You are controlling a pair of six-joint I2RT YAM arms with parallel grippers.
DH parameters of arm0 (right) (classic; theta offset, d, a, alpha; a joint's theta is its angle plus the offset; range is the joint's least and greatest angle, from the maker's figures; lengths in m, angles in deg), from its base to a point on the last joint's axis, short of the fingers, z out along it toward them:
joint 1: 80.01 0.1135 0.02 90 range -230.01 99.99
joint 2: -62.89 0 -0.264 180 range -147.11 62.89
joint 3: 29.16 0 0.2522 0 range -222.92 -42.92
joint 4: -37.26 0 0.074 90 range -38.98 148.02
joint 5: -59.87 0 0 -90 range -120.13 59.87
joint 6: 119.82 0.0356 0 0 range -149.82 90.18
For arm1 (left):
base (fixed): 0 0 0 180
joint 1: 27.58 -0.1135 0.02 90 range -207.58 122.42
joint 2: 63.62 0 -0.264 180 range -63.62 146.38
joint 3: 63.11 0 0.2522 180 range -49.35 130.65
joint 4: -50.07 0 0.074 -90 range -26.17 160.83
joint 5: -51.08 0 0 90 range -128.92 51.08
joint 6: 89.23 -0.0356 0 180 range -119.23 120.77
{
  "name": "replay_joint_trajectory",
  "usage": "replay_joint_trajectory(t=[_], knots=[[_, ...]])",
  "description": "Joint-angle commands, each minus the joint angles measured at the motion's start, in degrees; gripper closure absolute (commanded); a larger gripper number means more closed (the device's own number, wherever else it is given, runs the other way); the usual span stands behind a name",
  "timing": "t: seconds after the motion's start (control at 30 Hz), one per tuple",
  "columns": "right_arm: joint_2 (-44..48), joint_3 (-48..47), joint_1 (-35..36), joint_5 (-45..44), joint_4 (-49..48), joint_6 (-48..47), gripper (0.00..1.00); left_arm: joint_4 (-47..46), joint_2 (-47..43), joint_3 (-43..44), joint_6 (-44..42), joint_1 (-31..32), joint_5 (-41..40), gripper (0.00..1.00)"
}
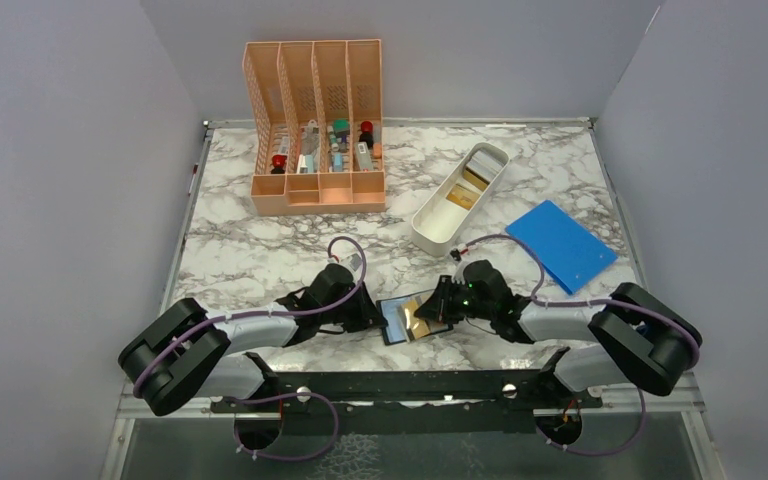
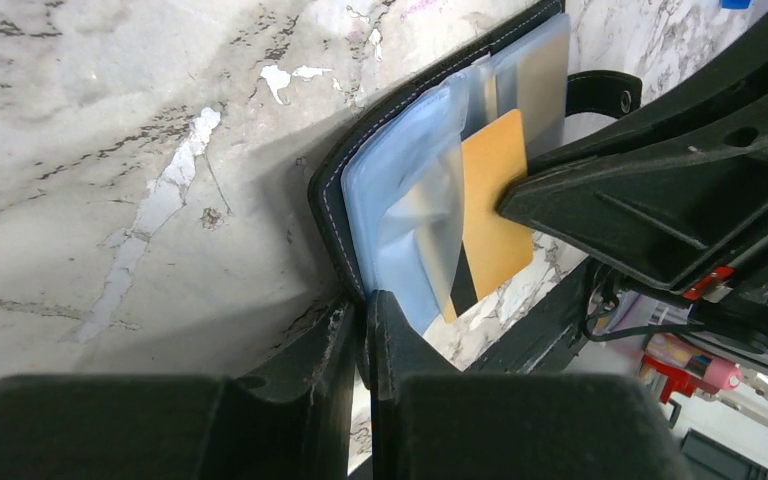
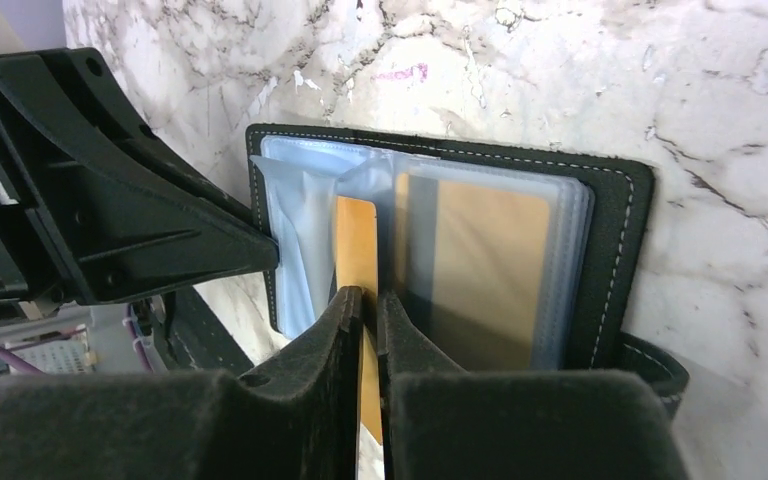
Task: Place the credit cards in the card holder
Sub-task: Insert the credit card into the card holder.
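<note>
The black card holder (image 1: 396, 322) lies open on the marble near the front edge, between both grippers. My left gripper (image 1: 374, 318) is shut on its left edge; the left wrist view shows the gripper (image 2: 368, 322) pinching the holder's stitched black cover (image 2: 328, 190). My right gripper (image 1: 432, 308) is shut on a tan/gold credit card (image 3: 356, 245), held on edge with its tip among the holder's clear sleeves; the right wrist view shows the gripper (image 3: 370, 300) on it. This card also shows in the left wrist view (image 2: 495, 200). Another gold card (image 3: 490, 270) sits inside a sleeve of the holder (image 3: 620, 230).
A long white tray (image 1: 430, 232) behind the holder contains more cards (image 1: 463, 196). A large flat blue rectangle (image 1: 560, 245) lies at the right. A peach slotted organizer (image 1: 315, 130) with small items stands at the back left. Grey walls enclose the table.
</note>
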Motion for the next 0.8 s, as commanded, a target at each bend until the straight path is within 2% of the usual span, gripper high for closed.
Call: replay_joint_trajectory(t=[0.0, 0.17, 0.5, 0.77], knots=[[3.2, 1.2, 0.4, -6.3, 4.6, -1.9, 0.91, -1.1, -0.3, 0.7, -0.2, 0.1, 2.0, 0.88], [2.6, 1.5, 0.4, -8.4, -0.1, -3.6, 0.99, -1.2, -0.5, 0.5, -0.2, 0.1, 2.3, 0.88], [0.6, 0.2, 0.4, -10.7, -2.9, -7.1, 0.99, -0.8, -1.2, 0.0, -0.2, 0.1, 2.6, 0.88], [-0.5, 1.2, 0.4, -8.2, -3.9, -6.7, 0.99, -1.0, -1.3, 0.1, -0.2, 0.1, 2.6, 0.88]])
